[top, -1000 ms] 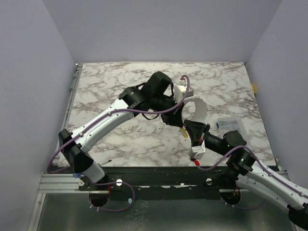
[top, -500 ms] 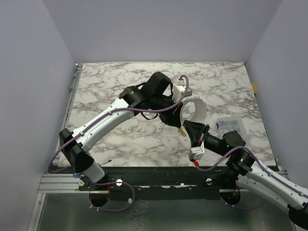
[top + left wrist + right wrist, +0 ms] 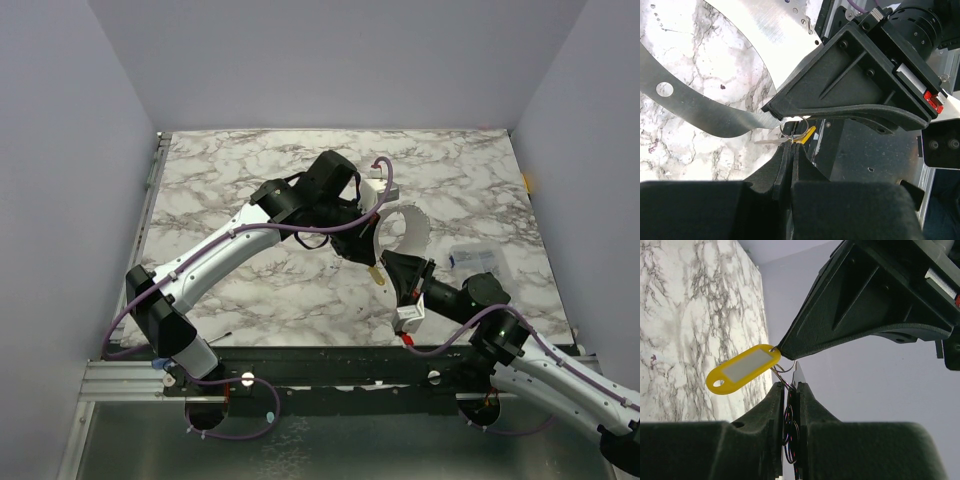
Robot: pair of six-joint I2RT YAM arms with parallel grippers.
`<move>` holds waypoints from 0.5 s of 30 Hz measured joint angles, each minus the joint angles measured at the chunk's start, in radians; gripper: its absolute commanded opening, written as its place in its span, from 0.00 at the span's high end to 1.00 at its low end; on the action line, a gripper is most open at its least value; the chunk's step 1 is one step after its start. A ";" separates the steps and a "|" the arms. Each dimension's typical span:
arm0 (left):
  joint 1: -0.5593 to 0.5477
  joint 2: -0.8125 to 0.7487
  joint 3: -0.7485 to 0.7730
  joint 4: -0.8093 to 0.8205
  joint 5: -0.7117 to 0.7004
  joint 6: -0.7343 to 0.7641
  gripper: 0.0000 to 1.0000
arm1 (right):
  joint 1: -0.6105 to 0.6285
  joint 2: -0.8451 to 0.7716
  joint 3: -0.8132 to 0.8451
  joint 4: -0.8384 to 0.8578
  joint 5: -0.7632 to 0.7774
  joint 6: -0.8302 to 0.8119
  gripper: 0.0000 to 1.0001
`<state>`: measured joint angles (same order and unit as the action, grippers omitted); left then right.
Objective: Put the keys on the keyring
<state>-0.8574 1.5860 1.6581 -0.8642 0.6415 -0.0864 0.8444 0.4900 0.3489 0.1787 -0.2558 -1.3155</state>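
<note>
I'm working in a robot lab cell, not a home or shop. Plain pale lavender walls box in a marble-patterned worktop. A white-and-black left arm and right arm are bolted to a slotted aluminium rail, with purple cables trailing along them.

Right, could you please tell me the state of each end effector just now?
Left end effector: closed, pinching the yellow-tagged key by its ring end.
Right end effector: closed on the large metal keyring.
</note>
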 measured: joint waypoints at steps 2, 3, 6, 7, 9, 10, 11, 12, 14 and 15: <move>0.000 0.000 0.000 0.000 -0.003 0.000 1.00 | 0.000 -0.002 0.000 0.000 0.000 0.008 0.99; 0.000 0.000 0.000 0.000 -0.003 0.000 1.00 | 0.000 -0.002 0.000 0.000 0.000 0.012 0.99; 0.000 0.000 0.000 -0.001 -0.005 0.000 1.00 | 0.000 -0.005 0.000 0.001 0.000 0.026 1.00; 0.000 0.000 0.000 -0.002 -0.006 0.001 0.99 | 0.000 -0.006 0.000 0.001 0.000 0.029 0.99; 0.000 0.000 0.000 -0.003 -0.008 0.002 0.94 | 0.000 -0.006 0.000 0.001 0.000 0.033 0.99; 0.000 0.000 0.000 -0.005 -0.008 0.003 0.92 | 0.000 -0.006 0.000 0.001 0.000 0.034 0.99; 0.000 0.000 0.000 -0.006 -0.011 0.005 0.89 | 0.000 -0.006 0.000 0.001 0.000 0.036 0.99; 0.000 0.000 -0.001 -0.006 -0.012 0.006 0.86 | 0.000 -0.006 0.000 0.001 0.000 0.037 0.99; 0.000 0.000 -0.005 -0.009 -0.019 0.009 0.76 | 0.000 -0.006 0.000 0.002 0.000 0.040 0.99; 0.000 0.000 -0.008 -0.009 -0.023 0.013 0.71 | 0.000 -0.006 0.000 0.004 0.000 0.042 0.99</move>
<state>-0.8574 1.5860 1.6501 -0.8734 0.6189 -0.0731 0.8444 0.4843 0.3485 0.1829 -0.2562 -1.2732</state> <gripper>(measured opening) 0.154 0.150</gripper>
